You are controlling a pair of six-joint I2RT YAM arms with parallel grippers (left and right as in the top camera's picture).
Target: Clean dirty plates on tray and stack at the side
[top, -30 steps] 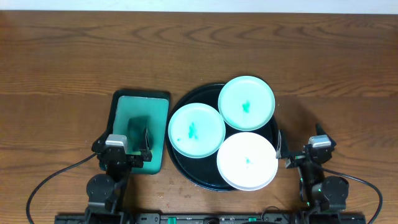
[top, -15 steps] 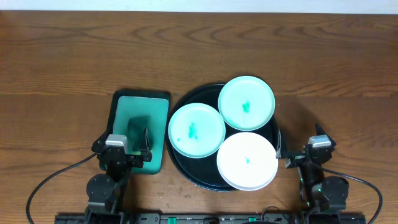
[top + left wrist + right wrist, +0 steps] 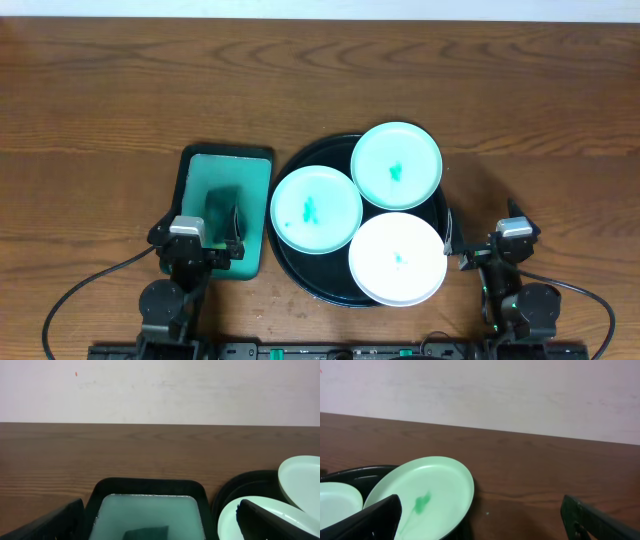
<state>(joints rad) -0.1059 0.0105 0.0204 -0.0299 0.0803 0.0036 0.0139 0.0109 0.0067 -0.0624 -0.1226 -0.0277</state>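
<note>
The round black tray [image 3: 292,262] sits at table centre and holds three plates, each with a teal smear: a mint green one [image 3: 316,209] at left, a mint green one [image 3: 396,166] at the far right, and a white one [image 3: 397,258] at the near right. My left gripper [image 3: 197,232] is open and empty over the near end of the teal tray. My right gripper [image 3: 482,238] is open and empty just right of the black tray. The right wrist view shows the far mint plate [image 3: 430,495] ahead and left of the open jaws [image 3: 482,522].
A teal rectangular tray [image 3: 250,190] with a dark sponge [image 3: 221,205] lies left of the black tray. In the left wrist view the teal tray [image 3: 150,486] is between the open jaws [image 3: 160,527], with the sponge [image 3: 146,533] at the bottom edge. Bare wooden table [image 3: 320,80] lies beyond.
</note>
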